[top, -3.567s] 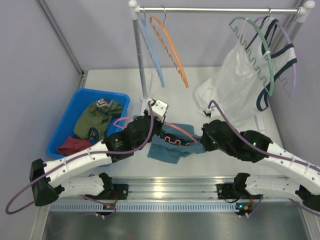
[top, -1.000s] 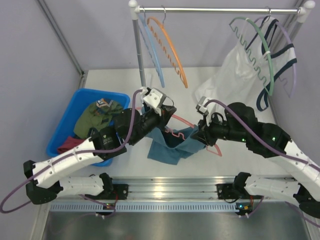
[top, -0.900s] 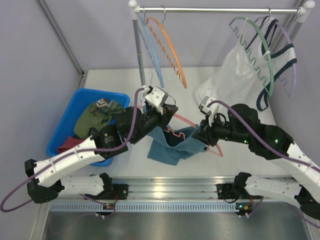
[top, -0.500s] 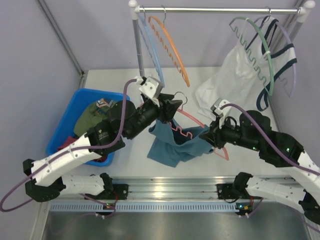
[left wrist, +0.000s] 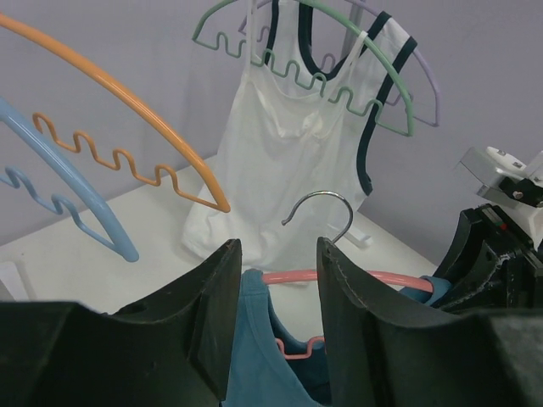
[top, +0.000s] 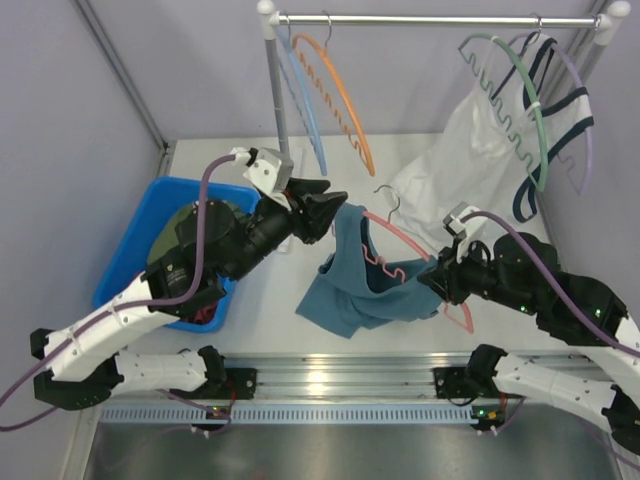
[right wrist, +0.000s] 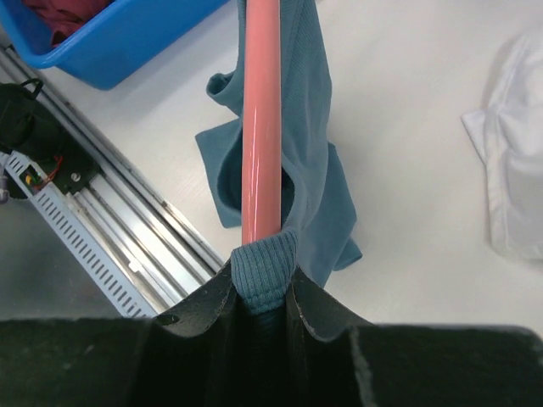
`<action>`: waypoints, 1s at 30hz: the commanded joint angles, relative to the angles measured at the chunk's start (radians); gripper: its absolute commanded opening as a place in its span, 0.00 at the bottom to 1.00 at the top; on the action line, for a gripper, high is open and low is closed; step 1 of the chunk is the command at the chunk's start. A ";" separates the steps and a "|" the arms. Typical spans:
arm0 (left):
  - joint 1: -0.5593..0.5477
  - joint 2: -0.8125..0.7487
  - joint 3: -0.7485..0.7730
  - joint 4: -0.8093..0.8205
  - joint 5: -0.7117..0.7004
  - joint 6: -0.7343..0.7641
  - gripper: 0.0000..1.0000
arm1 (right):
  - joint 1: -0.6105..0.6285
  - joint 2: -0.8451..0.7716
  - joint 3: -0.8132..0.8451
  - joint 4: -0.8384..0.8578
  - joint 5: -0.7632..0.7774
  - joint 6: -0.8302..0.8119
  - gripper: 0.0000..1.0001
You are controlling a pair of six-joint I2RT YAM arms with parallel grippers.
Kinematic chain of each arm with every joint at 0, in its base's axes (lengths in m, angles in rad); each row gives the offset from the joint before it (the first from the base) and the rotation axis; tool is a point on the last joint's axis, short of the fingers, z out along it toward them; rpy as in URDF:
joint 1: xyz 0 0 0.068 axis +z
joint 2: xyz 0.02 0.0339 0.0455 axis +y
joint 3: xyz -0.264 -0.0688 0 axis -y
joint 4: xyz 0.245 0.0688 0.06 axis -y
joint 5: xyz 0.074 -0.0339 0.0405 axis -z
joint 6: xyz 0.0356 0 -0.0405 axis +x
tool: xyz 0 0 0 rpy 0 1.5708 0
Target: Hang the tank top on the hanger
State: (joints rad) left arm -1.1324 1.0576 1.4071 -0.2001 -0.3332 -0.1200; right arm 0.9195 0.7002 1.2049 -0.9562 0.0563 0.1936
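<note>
Currently the salmon hanger (top: 407, 240) is held aloft at a slant over the desk (top: 262, 300), with the teal tank top (top: 352, 290) draped from it. The garment's lower folds hang close to the desk; whether they touch it cannot be told. The right pincer (right wrist: 261, 278) is clamped narrow on the hanger's arm through the ribbed strap hem, pinning cloth to plastic. The left pincer (left wrist: 277, 248) stands part open and grips nothing. It sits just beside the upper strap, and the hanger's metal hook (left wrist: 319, 194) shows through its gap.

Judgement: the step in hand is seating the free strap over the hanger's other shoulder. The right clamp should stay firm. The left pincer should take the loose strap by its edge only, lift it clear of the hook, and lay it into the wavy notches before letting go.

Not verifiable: the hanger's upper end lies under fabric, and folds hide where the second strap sits. In the overhead view a fingertip of the right pincer shows on top of the cloth.
</note>
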 commanded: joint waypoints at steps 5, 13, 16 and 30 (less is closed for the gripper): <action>-0.003 -0.013 0.050 0.001 0.019 0.028 0.46 | -0.007 -0.013 0.065 -0.073 0.267 0.171 0.00; -0.003 0.024 0.033 -0.032 0.020 0.036 0.50 | -0.089 0.156 0.116 -0.033 0.374 0.187 0.00; -0.001 0.022 0.001 -0.027 0.026 0.031 0.52 | -0.274 0.203 0.117 0.045 0.204 0.126 0.00; -0.003 -0.051 -0.118 -0.038 0.042 0.000 0.53 | -0.562 0.475 0.550 0.062 -0.007 0.001 0.00</action>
State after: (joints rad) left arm -1.1324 1.0393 1.2995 -0.2562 -0.3058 -0.1066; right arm 0.3973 1.1496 1.6135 -0.9741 0.0765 0.2317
